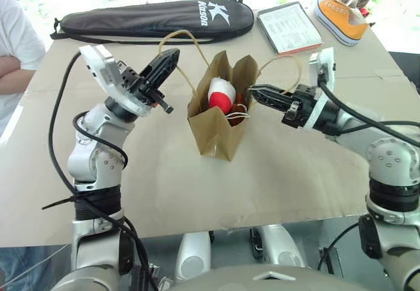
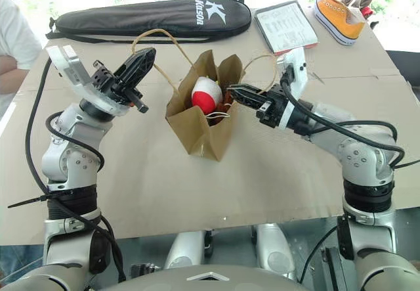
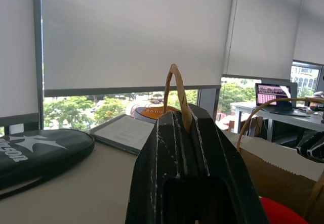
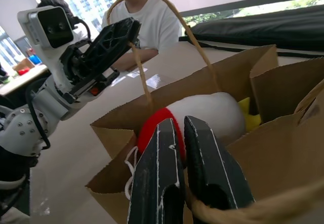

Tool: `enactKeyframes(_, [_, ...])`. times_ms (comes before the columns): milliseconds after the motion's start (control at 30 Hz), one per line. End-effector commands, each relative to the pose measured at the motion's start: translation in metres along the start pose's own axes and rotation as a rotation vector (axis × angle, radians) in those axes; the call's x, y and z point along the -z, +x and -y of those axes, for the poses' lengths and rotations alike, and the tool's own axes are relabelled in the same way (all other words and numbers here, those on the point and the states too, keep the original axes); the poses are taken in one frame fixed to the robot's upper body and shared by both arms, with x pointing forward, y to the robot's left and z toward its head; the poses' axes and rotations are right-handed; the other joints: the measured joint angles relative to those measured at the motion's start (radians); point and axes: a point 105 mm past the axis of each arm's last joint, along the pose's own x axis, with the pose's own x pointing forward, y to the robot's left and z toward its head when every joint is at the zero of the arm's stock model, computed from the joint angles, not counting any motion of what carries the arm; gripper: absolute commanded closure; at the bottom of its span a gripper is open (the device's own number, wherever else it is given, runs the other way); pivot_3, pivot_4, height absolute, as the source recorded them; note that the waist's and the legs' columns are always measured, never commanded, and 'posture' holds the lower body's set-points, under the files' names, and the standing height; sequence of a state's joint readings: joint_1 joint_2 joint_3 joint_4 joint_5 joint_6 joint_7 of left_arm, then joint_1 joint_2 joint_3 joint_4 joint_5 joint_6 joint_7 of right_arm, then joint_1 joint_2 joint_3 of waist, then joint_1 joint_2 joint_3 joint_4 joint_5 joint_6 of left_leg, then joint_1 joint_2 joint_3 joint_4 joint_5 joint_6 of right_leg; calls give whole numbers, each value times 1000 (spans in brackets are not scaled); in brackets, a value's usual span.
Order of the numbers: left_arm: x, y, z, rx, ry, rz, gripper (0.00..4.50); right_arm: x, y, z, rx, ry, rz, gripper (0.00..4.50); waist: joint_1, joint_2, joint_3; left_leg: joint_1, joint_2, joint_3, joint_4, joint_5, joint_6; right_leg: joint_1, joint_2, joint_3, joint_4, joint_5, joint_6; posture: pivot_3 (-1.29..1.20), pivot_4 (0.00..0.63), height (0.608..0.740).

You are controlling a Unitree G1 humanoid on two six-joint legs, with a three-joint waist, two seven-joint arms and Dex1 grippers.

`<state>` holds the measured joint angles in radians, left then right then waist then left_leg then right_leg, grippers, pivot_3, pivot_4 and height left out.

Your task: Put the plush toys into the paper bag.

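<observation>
Brown cardboard [image 1: 197, 192] lies bare on the near side of the paper bag [image 1: 213, 133], which stands open between the two sets of fingers. The left gripper [image 1: 167, 60] is clenched on one handle loop [image 1: 180, 38], holding it up and away from the mouth. The right gripper [image 1: 257, 89], fingers pressed together, sits at the opposite rim, near the other handle. Between them, inside the bag, a white and red plush toy [image 1: 222, 94] shows above the rim.

One paper bag [image 1: 220, 130] with two loop handles, one white-and-red plush toy [image 1: 221, 94] inside it, one black racket bag [image 1: 151, 19], one orange sneaker [image 1: 340, 18], one booklet [image 1: 289, 27].
</observation>
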<state>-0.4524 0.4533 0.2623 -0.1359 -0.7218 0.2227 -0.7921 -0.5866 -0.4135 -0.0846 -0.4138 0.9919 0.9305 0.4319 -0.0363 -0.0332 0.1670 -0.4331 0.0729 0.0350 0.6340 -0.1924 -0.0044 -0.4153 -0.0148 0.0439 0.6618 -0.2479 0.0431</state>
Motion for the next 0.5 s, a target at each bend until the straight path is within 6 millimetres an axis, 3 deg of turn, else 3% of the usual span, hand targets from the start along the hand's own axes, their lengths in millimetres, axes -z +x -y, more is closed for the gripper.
enactKeyframes(33, [-48, 11, -11, -51, 29, 203, 4500, -56, -4, -7, -44, 41, 268, 4456, 1, -1, 1, 0, 0, 0, 0, 0, 0, 0, 0, 0, 0, 0, 0, 0, 150, 740])
enactKeyframes(67, [-49, 12, -16, -55, 55, 174, 4500, -60, -5, -6, -37, 38, 266, 4456, 2, -1, 1, -1, 0, -1, 1, 0, 0, 0, 0, -1, 1, 0, 0, 0, 150, 740])
enactKeyframes(167, [-29, 5, -23, -31, 133, 23, 4500, -34, -6, 6, 57, -83, 85, 4456, 4, 0, -1, 1, 0, -2, 0, 0, 0, 1, 1, -1, 0, 0, 0, 0, 150, 740])
enactKeyframes(233, [-7, -21, -47, -138, 134, -79, 4500, -22, -24, 33, 158, 2, 95, 4456, 4, 0, -2, 1, -1, 0, -1, -1, 1, 1, -1, 0, -1, 0, 0, 0, 150, 740])
enactKeyframes(300, [-9, -33, -60, -199, 141, -72, 4500, -26, -39, 47, 218, -12, 104, 4456, 4, 0, -1, 1, 0, 1, -1, -1, 2, 1, 0, 0, -1, 0, 0, 0, 150, 740])
enactKeyframes(433, [-25, -21, -55, -164, 164, 11, 4500, -50, -37, 33, 158, -66, 174, 4456, 5, 0, 4, -4, 0, 0, 0, -1, 2, -4, 0, 0, 0, 0, 0, 0, 150, 740])
enactKeyframes(500, [-27, -14, -49, -131, 162, 26, 4500, -51, -30, 24, 124, -73, 171, 4456, 6, 0, 4, -4, 0, 0, 1, -1, 2, -4, 0, 0, 0, 0, 0, 0, 150, 740])
